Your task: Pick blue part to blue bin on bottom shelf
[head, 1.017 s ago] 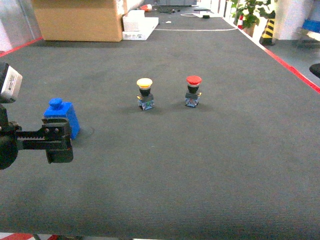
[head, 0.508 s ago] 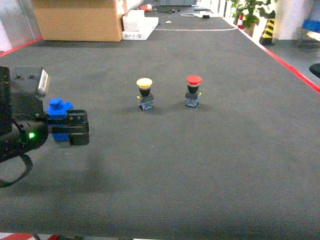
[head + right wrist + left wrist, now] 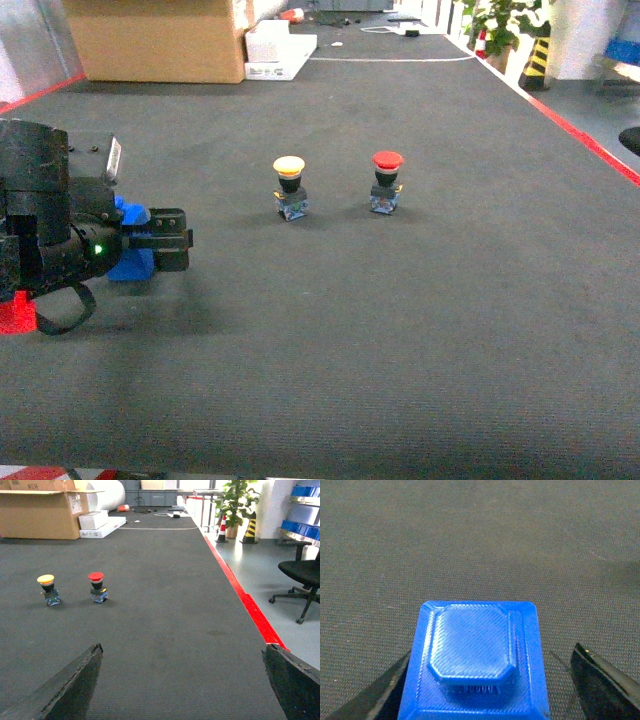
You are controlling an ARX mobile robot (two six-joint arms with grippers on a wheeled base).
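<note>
**op:** Blue part is sitting on the dark mat at the left side of my head cam. On the left wrist cam it's right between the fingers, with a gap on each side, so the left gripper is spread wide around it, not clamping.

**mod:** Right gripper?

**op:** Right gripper is wide too, nothing in it. Yellow-capped button and red-capped button stand well apart from the part.
</note>
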